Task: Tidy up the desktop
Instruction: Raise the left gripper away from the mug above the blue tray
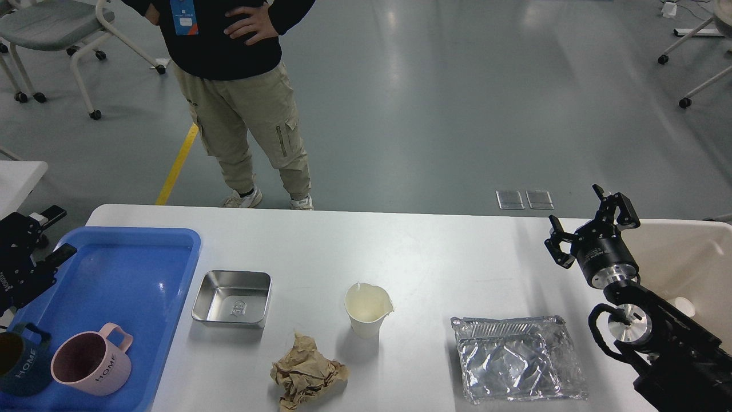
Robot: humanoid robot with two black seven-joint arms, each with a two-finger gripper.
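Both claws stand open and hold nothing: the right claw [589, 226] hovers over the white desk [434, 252] by the beige bin [680, 257], the left claw [50, 234] at the blue tray's [143, 269] far-left corner. Across the desk's near half sit a steel pan [232, 298], paper cup [368, 309], crumpled brown paper [307, 372] and foil container [514, 357]. Two mugs [91, 360] rest in the tray.

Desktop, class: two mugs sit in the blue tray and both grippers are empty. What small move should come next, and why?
Probably reach the left gripper, open and empty, down toward the mugs in the blue tray. They are the nearest loose items to that gripper, which is already turning while the right one stays still. The left gripper is open beside the blue tray.
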